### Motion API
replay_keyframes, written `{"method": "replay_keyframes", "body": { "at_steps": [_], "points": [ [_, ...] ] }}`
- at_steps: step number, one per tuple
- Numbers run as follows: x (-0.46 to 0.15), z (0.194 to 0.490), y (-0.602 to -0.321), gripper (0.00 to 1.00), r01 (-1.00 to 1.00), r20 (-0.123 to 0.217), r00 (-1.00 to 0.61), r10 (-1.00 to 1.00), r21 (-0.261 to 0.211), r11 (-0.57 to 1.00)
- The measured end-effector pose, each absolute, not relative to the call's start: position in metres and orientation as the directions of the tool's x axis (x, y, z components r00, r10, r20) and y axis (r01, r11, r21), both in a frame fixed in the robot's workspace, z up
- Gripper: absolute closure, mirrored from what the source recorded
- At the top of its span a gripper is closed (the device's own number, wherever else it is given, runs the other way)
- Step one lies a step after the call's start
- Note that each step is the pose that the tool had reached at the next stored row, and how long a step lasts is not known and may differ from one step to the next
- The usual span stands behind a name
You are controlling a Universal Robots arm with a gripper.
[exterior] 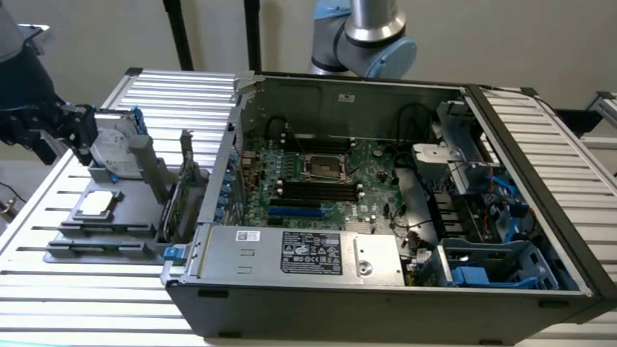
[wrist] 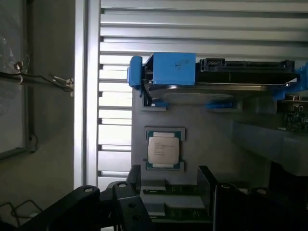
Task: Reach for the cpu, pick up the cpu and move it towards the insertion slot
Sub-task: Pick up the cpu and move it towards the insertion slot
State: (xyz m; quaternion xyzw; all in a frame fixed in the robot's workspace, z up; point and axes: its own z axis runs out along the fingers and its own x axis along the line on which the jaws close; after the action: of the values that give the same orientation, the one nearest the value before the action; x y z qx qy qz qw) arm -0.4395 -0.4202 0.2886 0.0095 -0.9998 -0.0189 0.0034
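A silver ribbed aluminium table point(exterior: 87, 289) of long parallel slats spreads across the scene. Behind its far edge stands a plain pale beige wall point(exterior: 501, 43), evenly lit and without hard shadows. Two thin black upright poles point(exterior: 178, 32) rise against that wall just beyond the table's far edge, toward the exterior view's left. In the wrist view a dull grey surface, probably the floor point(wrist: 48, 154), lies past the table's side edge, where the slats glare white under strong light.
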Motion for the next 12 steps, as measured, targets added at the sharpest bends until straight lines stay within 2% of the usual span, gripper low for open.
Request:
{"method": "replay_keyframes", "body": {
  "at_steps": [12],
  "points": [
    [-0.439, 0.267, -0.429, 0.41, -0.019, 0.006, -1.000, -0.019, 0.038, 0.999]
  ]
}}
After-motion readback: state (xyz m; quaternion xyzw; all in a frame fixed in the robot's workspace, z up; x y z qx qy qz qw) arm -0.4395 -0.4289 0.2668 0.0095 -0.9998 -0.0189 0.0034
